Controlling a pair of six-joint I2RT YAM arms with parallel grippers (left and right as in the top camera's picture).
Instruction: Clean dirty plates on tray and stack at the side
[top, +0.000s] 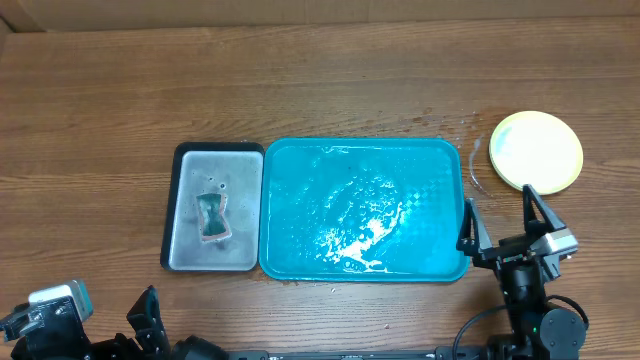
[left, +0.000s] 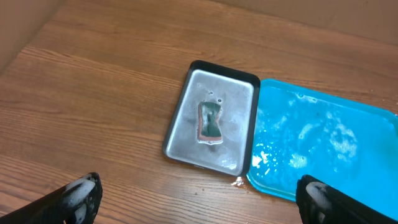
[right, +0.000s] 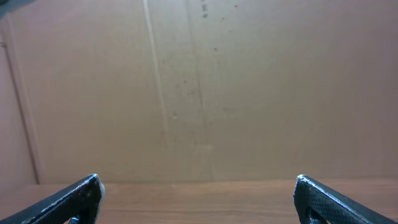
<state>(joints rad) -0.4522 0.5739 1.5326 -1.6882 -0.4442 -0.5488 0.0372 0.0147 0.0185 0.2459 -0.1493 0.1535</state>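
The teal tray (top: 300, 180) lies mid-table and holds only water and white foam; its left end shows in the left wrist view (left: 280, 118). A yellow-green plate (top: 537, 150) with a pale centre rests on the wood to the tray's upper right; I cannot tell whether others lie under it. My right gripper (top: 497, 197) stands open just right of the tray and below the plate, with nothing between its fingers (right: 199, 190). My left gripper (left: 199, 196) is open and empty at the near left edge, short of both trays. One of its fingers (top: 148, 318) shows in the overhead view.
A grey metal tray (top: 190, 235) with a black rim sits against the teal tray's left side and holds a green sponge (top: 212, 217) (left: 210, 121). Water drops (top: 470, 150) spot the wood between tray and plate. A cardboard wall (right: 199, 81) fills the right wrist view.
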